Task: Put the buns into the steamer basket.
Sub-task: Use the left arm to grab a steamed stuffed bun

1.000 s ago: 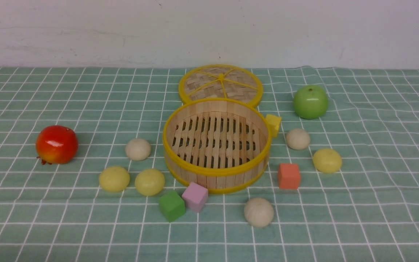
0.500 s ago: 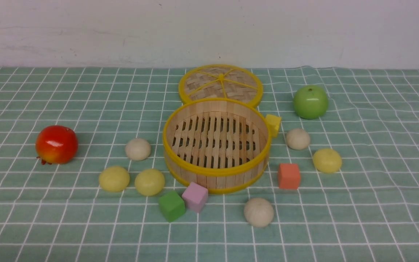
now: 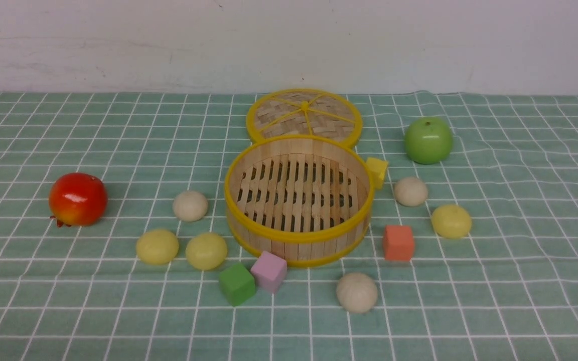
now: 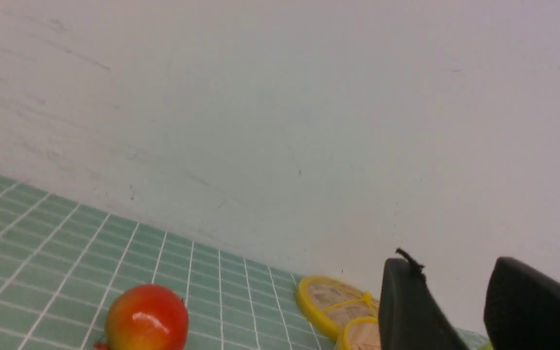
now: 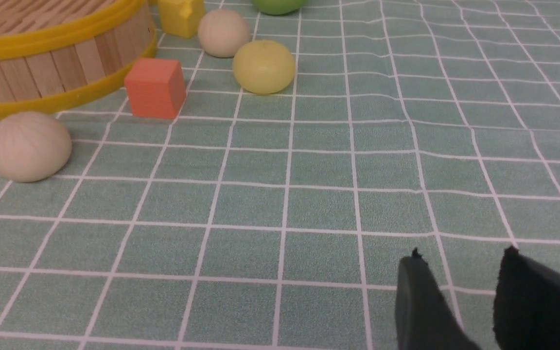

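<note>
A: Grippers first. Right gripper (image 5: 460,262): fingers apart with a clear gap, nothing between them, low over the cloth. Left gripper (image 4: 450,274): also parted and empty.

B: And the buns?

A: All six are on the cloth and none is in the steamer basket (image 3: 296,236), whose slatted floor is bare. On its left are the left beige bun (image 3: 190,205), the outer yellow bun (image 3: 157,246) and the inner yellow bun (image 3: 206,250). On its right are the right beige bun (image 3: 410,191) and the right yellow bun (image 3: 451,221). The front beige bun (image 3: 356,292) sits before the basket, a little to the right.

B: Which arm goes first?

A: My judgement is the left one. The right wrist view has the front beige bun nearest, ahead of the fingers and inboard toward the basket wall, with the orange cube (image 5: 155,87) just beyond it. The left wrist view shows no bun, only wall, the red apple (image 4: 146,318) and the lid (image 4: 333,299), so I cannot tell how far that arm stands from its three.

B: Jaw heading?

A: The buns are round domes with no long axis, so any heading should serve
</note>
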